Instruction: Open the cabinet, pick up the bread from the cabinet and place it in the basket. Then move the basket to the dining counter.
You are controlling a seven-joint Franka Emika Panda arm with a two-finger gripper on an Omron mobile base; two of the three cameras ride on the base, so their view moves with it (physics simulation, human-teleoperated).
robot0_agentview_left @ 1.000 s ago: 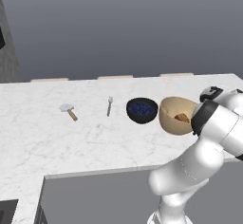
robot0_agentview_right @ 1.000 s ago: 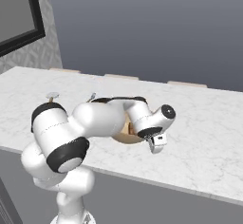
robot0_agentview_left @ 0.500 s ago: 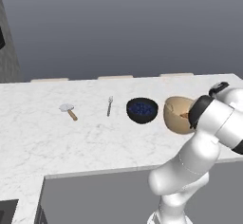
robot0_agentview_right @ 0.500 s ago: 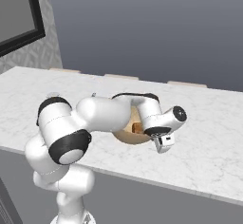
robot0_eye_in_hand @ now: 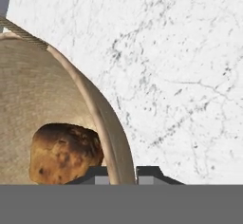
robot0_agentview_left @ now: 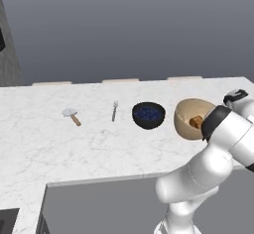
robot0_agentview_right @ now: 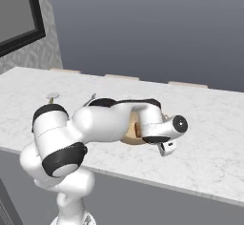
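Holding 1 bread point(robot0_eye_in_hand: 64, 153), 1 basket point(robot0_eye_in_hand: 42, 90) sits w/ gripper point(robot0_eye_in_hand: 124, 173) on rim.

Dining counter point(robot0_agentview_left: 44, 144): wide bare marble across lower left of left base view, unobstructed. Obstacles in a row mid-frame: small mallet-like tool point(robot0_agentview_left: 71, 115), fork point(robot0_agentview_left: 114, 110), dark bowl of blueberries point(robot0_agentview_left: 148, 115), then basket point(robot0_agentview_left: 187, 120) at right, just beside the bowl with a narrow gap. Robot arm covers the basket's right side. Hand view: basket rim point(robot0_eye_in_hand: 102, 118) sits between the fingertips point(robot0_eye_in_hand: 149, 174); bread point(robot0_eye_in_hand: 64, 153) lies inside at lower left; open marble at upper right.
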